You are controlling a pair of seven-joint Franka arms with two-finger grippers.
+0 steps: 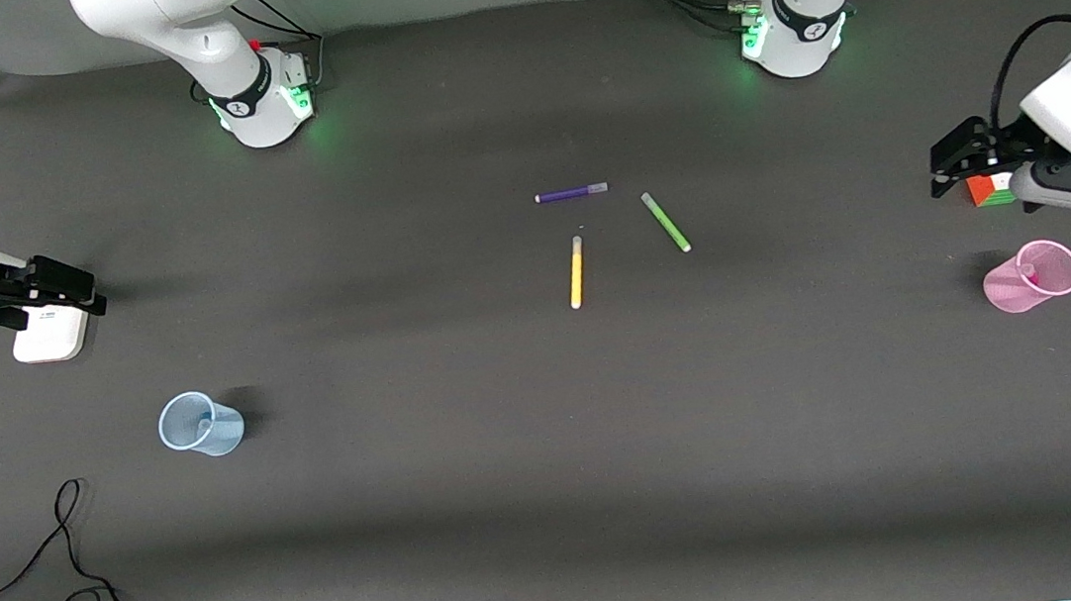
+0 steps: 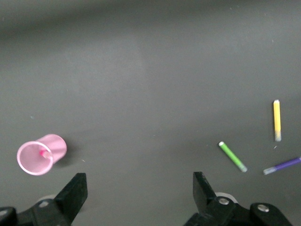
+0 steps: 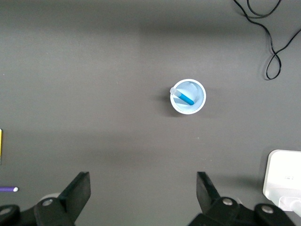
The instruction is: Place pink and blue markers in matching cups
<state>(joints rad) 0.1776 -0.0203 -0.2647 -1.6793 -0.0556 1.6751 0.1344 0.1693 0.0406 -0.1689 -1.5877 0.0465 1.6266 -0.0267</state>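
The pale blue cup (image 1: 200,424) stands toward the right arm's end of the table, and in the right wrist view (image 3: 188,97) the blue marker (image 3: 184,97) leans inside it. The pale pink cup (image 1: 1033,276) stands toward the left arm's end, and in the left wrist view (image 2: 41,154) the pink marker (image 2: 43,153) shows inside it. My right gripper (image 1: 77,291) hangs open and empty over the table beside a white box; its jaws show wide apart in its wrist view (image 3: 143,186). My left gripper (image 1: 948,169) is open and empty over a colour cube; its jaws also show in its wrist view (image 2: 139,186).
A purple marker (image 1: 572,193), a yellow marker (image 1: 576,272) and a green marker (image 1: 666,222) lie mid-table. A white box (image 1: 52,336) sits at the right arm's end, a colour cube (image 1: 992,189) at the left arm's end. A black cable (image 1: 78,587) loops near the front camera's edge.
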